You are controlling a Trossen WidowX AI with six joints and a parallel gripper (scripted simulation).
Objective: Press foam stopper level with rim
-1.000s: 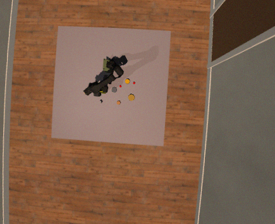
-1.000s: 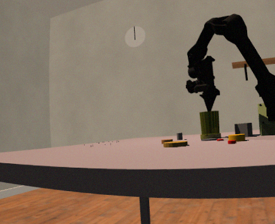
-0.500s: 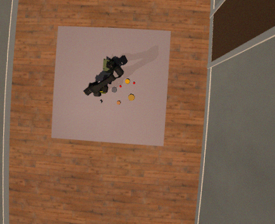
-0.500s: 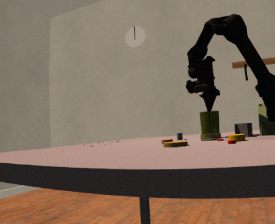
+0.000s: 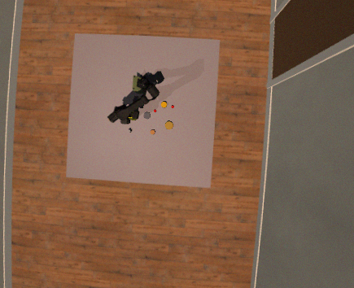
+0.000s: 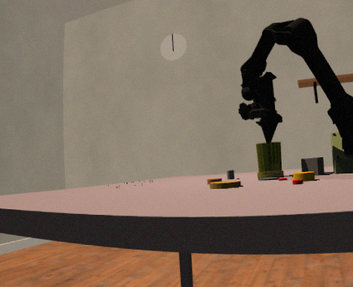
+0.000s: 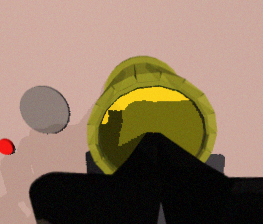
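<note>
jar (image 6: 269, 159) is the reference for everything below. olive green, ribbed wall, standing upright on the table (image 6: 106, 199) on a slightly wider foot. foam stopper (image 7: 157, 107) sits inside the jar's mouth; from the wrist view its yellow top lies below the rim, shaded by the wall on the near side. how far below cannot be read from these views.

handling, judged: the foam is soft and springy, so it squashes under the tip and recovers on release; depth under load is a poor guide to final height. push too deep and it stays low, so short, shallow presses look safer than one long one. contact belongs at the centre of the stopper top, straight down, with no grip. the jar looks light and free-standing; an off-centre or slanted push could tip or slide it. keep clear of the rim.

end effector (image 6: 269, 136): fingers fully together, holding nothing, forming one blunt wedge pointing straight down. in the exterior view the tip sits at the jar's mouth, right at rim height, centred over the jar. contact with the foam cannot be confirmed; the rim hides it.

arm pose: rises from its base behind and to the right of the jar, elbow high, forearm dropping steeply, wrist vertical above the jar.

around the jar: grey block (image 6: 312, 165) to its right, yellow disc (image 6: 303, 176) and a small red piece (image 6: 282, 178) just in front-right, flat yellow disc (image 6: 225, 184) front-left. all stand apart from the jar.
</note>
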